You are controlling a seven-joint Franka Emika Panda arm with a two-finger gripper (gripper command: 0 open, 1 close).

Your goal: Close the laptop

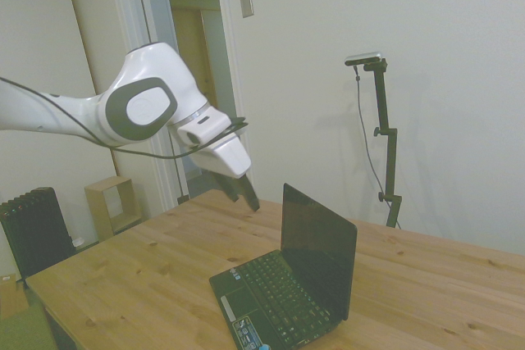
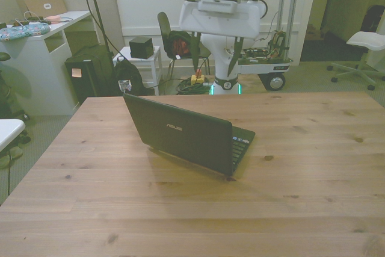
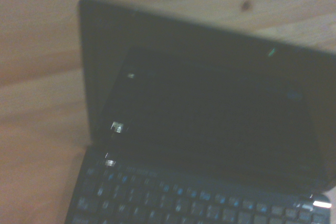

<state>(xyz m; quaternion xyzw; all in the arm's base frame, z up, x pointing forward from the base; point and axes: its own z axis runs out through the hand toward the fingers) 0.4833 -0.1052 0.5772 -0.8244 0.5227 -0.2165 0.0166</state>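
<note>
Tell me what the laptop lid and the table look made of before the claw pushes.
The laptop lid looks like black matte plastic with a faint pale logo, though the coating is unclear. The table looks like light pine boards: visible grain, knots and plank seams.

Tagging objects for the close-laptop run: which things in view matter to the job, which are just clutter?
Job:
laptop, open on the wooden table, lid up
gripper, in the air above the laptop, touching nothing

Clutter, all off the table:
chair
black cube on a small white stand
white desk
white office chair
</note>
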